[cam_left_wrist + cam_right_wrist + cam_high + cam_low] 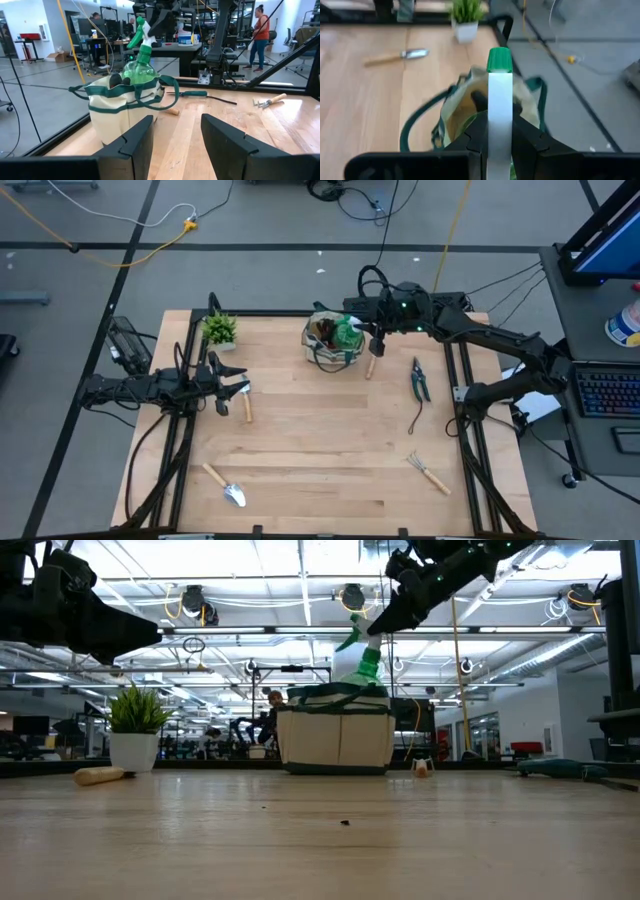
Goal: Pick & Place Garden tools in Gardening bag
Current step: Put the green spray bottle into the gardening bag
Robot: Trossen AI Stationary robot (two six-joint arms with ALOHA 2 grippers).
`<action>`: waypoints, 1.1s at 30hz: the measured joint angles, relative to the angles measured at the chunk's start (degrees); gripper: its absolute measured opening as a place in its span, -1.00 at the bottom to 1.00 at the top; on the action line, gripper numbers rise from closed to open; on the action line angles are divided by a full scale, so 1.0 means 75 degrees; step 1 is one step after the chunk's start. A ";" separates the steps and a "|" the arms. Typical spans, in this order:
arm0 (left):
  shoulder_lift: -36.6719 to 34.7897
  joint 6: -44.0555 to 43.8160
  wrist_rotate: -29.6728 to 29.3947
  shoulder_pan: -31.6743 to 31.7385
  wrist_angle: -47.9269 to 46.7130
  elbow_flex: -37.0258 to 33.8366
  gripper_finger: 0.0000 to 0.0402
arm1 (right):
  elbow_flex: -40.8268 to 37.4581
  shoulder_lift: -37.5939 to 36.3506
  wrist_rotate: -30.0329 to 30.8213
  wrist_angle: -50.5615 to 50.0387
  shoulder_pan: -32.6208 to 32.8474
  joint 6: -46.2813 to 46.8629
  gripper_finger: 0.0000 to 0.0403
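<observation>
Right gripper (499, 131) is clenching the spray bottle (138, 60) by its white nozzle, lowering nothing visible — the bottle is sitting in the gardening bag (330, 346) at the table's far middle. Left gripper (238, 388) is hovering released at the left — beside a wooden-handled tool (247, 406).

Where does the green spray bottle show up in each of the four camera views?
High view: spray bottle over the gardening bag, top centre.
Low view: above the bag, upper middle.
Left wrist view: upper left of centre, rising from the bag.
Right wrist view: centre, its nozzle clamped in the right gripper.
Shared landmark: the bag.
</observation>
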 joint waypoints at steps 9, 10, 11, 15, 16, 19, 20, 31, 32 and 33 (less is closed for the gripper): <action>0.0001 0.0000 -0.0001 0.0001 -0.0003 0.0000 -0.15 | 0.0983 0.0956 0.0013 -0.1001 0.0041 -0.0246 -0.78; -0.0001 0.0000 0.0002 0.0001 -0.0003 0.0000 -0.15 | 0.1105 0.1070 0.0030 -0.1120 0.0053 -0.0276 -0.78; 0.0001 0.0000 0.0000 -0.0001 -0.0003 0.0000 -0.15 | 0.1207 0.1164 0.0032 -0.1201 0.0057 -0.0296 -0.78; -0.0001 0.0000 0.0001 0.0001 -0.0006 0.0000 -0.15 | 0.1496 0.1449 0.0031 -0.1409 0.0074 -0.0298 -0.78; 0.0001 0.0000 0.0001 0.0000 -0.0009 0.0000 -0.15 | 0.1539 0.1485 0.0041 -0.1470 0.0074 -0.0301 -0.78; -0.0002 0.0038 0.0002 0.0002 -0.0009 0.0000 -0.15 | 0.1571 0.1486 0.0208 -0.1679 0.0105 -0.0276 -0.78; -0.0001 0.0046 0.0001 -0.0001 -0.0012 0.0000 -0.15 | 0.1575 0.1484 0.0344 -0.1706 0.0138 -0.0262 -0.78; 0.0000 0.0071 -0.0001 0.0002 -0.0023 0.0003 -0.15 | 0.1734 0.1240 0.0625 -0.2078 0.0263 -0.0213 -0.78; 0.0000 0.0070 0.0002 0.0000 -0.0023 0.0003 -0.15 | 0.1735 0.1250 0.0625 -0.2099 0.0263 -0.0213 -0.78; 0.0000 0.0070 -0.0001 0.0000 -0.0023 0.0003 -0.15 | 0.1737 0.1281 0.0625 -0.2141 0.0261 -0.0213 -0.78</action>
